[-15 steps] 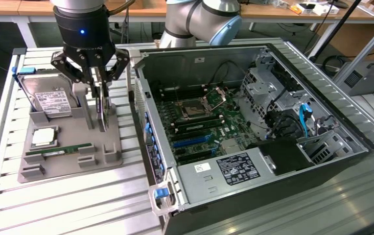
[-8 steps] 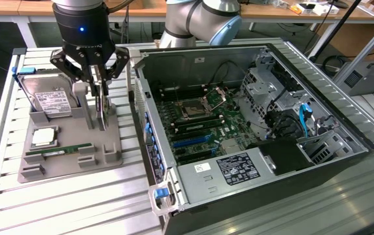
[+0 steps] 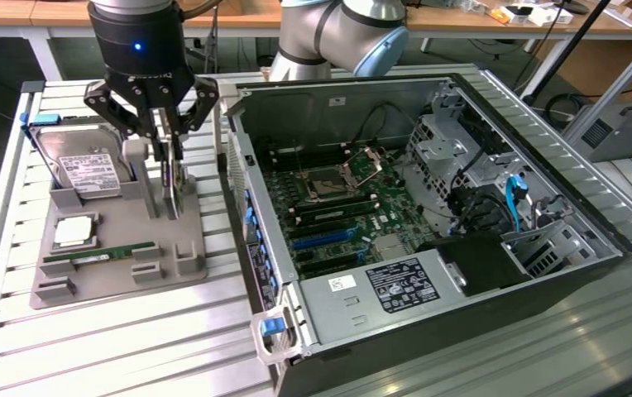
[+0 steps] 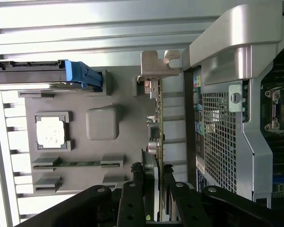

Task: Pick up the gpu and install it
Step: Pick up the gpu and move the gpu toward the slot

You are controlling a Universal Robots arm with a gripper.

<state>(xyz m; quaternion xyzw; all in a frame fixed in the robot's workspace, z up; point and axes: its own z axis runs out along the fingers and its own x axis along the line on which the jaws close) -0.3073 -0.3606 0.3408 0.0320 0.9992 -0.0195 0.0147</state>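
While the gripper pinches the gpu, pickup is under way and nothing is installed yet.
Exterior view: the gpu stands on edge at the grey tray, beside the open computer case. Wrist view: the fingers clamp its faces, with the silver bracket at the far end, outside the case.

In the exterior view we find the tray on the desk, at 9 o'clock of the computer case. On the tray, the hard drive lies at 12 o'clock, the processor midway and the RAM stick towards 6 o'clock. The gpu stands on edge along the tray's 3 o'clock side, nearest the case, with the tool clamped on it from above.
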